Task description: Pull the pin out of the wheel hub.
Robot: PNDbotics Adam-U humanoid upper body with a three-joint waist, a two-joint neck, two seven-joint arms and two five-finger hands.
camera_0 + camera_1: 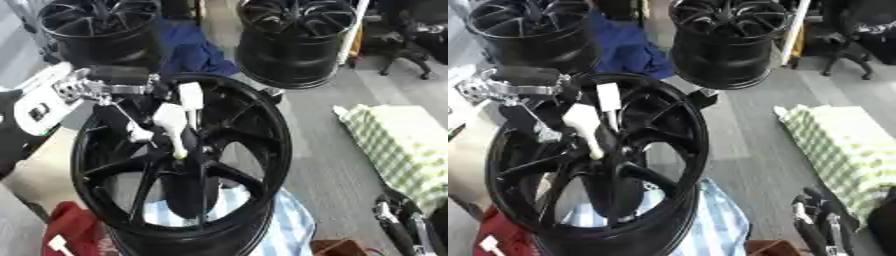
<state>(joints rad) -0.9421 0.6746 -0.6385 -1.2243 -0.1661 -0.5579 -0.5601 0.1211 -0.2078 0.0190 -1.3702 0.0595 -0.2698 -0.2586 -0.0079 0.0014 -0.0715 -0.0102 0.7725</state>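
Above the striped cloth [324, 130] the left hand [171, 120] curls its fingers around the wheel hub [188, 160] pin [178, 149] near twelve o'clock; a skewed pull could jam it.

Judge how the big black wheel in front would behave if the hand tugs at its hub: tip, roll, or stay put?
The wheel looks rigid and probably heavy. Lying flat on striped cloth, it likely won't roll; the left hand tugging may shift it slightly.

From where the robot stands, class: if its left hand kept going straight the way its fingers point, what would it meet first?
Probably the hub centre of the near black wheel: the left hand points down into it. Depth is unclear.
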